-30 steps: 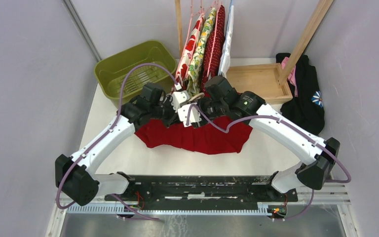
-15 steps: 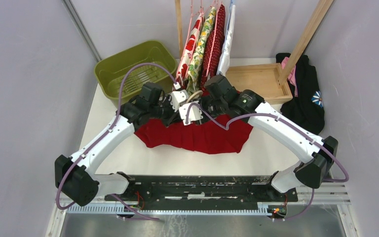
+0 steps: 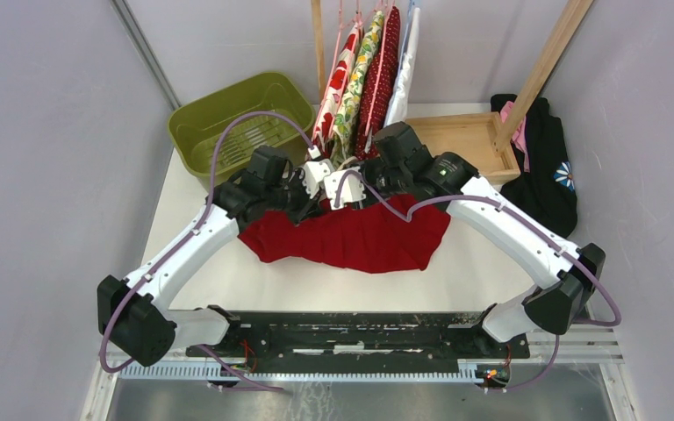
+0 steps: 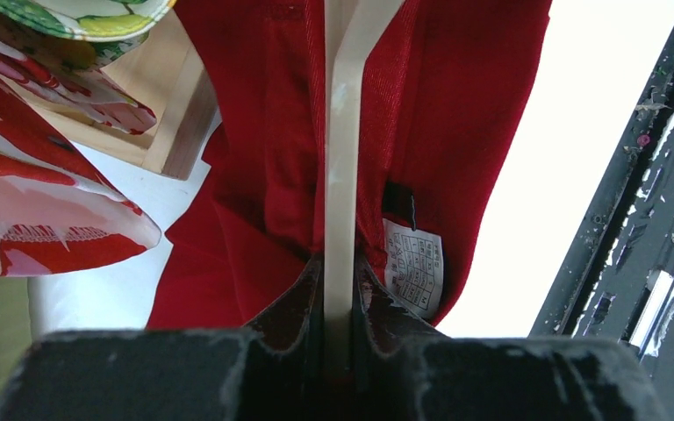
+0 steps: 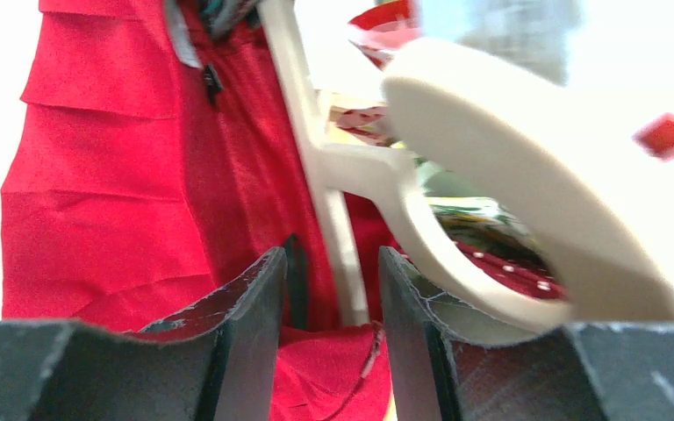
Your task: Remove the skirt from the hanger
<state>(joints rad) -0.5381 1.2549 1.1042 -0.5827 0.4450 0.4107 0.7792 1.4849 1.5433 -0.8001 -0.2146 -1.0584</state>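
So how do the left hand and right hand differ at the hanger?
The left hand is shut on the cream hanger bar; the right hand is open, the bar loose between its fingers. The left hand sits by the label of the red skirt; the right hand sits by the hook. Both reach the same hanger.

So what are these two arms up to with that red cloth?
They are working on getting a red skirt off a cream hanger. The left gripper is clamped on the hanger's bar. The right gripper is open, with a finger on either side of the bar near the hook, not gripping. The skirt is not yet off, and its hem lies spread on the table.
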